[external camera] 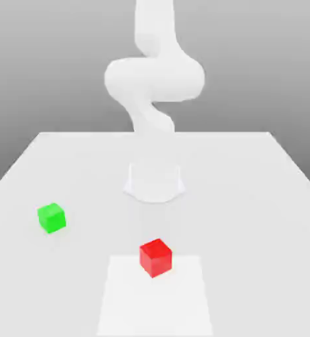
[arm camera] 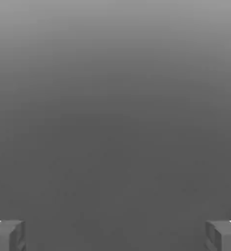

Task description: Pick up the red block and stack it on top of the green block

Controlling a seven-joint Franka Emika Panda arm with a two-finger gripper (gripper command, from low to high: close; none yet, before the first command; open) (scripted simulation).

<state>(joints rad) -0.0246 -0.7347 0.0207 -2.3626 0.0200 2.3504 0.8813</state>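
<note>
The gripper (arm camera: 115, 236) has its 2 fingers spread wide with nothing between them. The red block (external camera: 156, 258) sits on the pale table (external camera: 249, 224), tilting none, turned a corner toward the camera; it looks light, stiff and hardly fragile, its smooth faces perhaps slightly slippery. Best hold: 2 opposite upright sides, squarely. The exterior view gives both blocks, the green block (external camera: 52, 218) well apart; the hand view gives the fingertip spacing.
</note>
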